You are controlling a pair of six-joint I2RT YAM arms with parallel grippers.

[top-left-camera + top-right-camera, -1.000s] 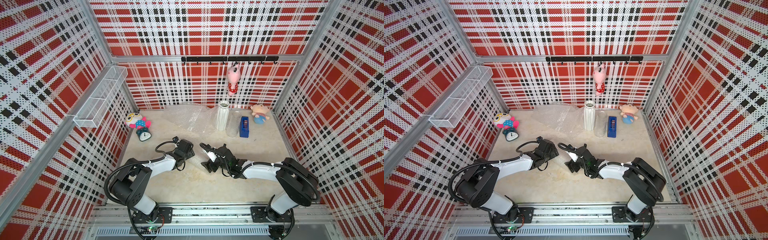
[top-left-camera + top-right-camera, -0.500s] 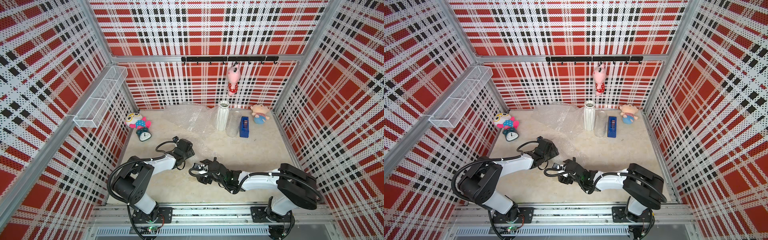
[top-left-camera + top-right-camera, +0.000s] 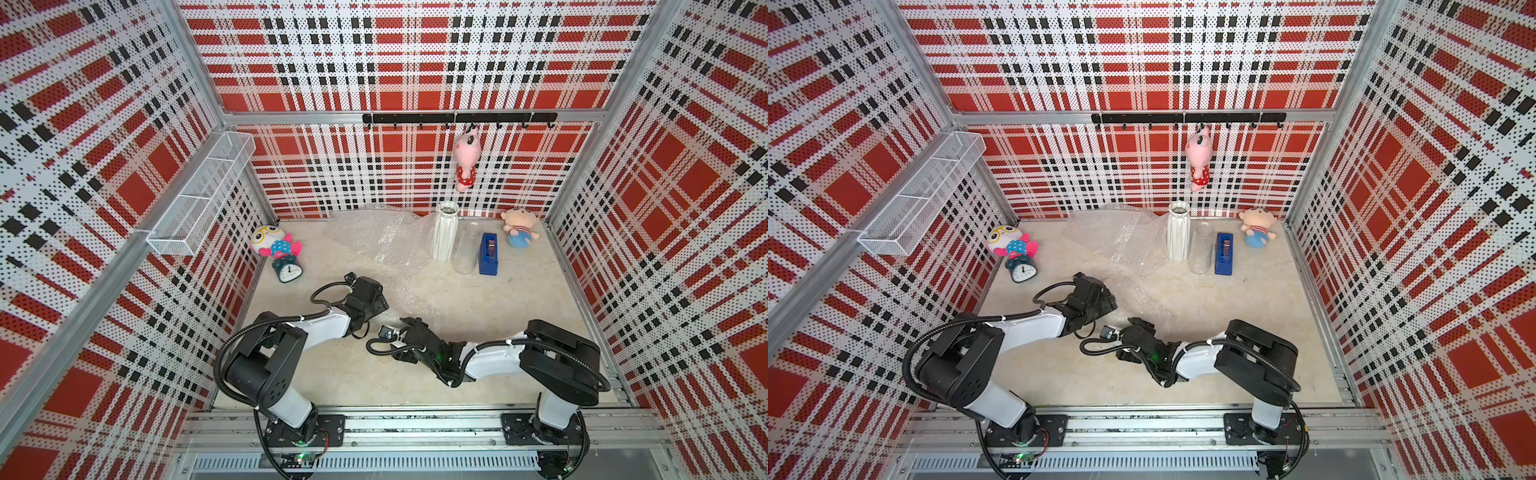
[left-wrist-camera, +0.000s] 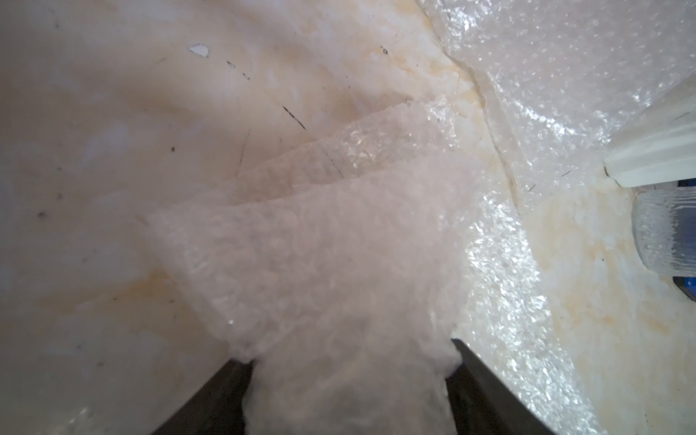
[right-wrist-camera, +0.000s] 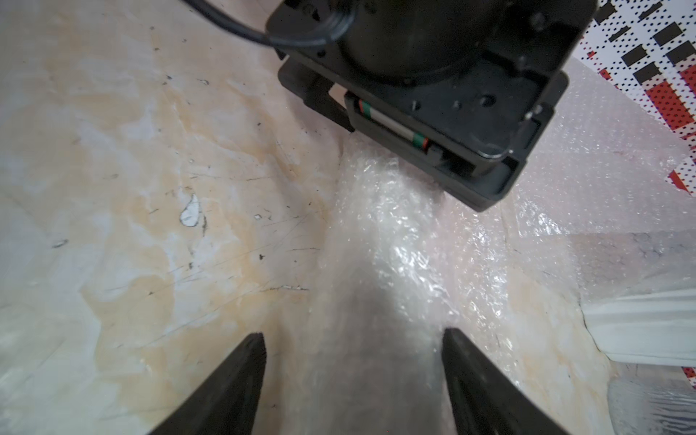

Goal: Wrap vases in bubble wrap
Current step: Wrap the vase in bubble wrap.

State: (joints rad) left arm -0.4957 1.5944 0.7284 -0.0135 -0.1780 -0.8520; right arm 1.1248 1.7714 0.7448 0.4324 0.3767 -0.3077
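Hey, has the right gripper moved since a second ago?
Yes. In a top view, the right gripper has pulled back toward the front rail, away from the tall white vase standing at the back.

Left to right: bubble wrap [image 3: 382, 232], tall vase [image 3: 444, 235], glass vase [image 3: 467, 251], dispenser [image 3: 488, 253], perhaps touching.

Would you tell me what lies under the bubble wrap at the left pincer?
Where the bubble wrap lies thin, the table shows through. The bunch at the left pincer is cloudy; anything beneath is hidden.
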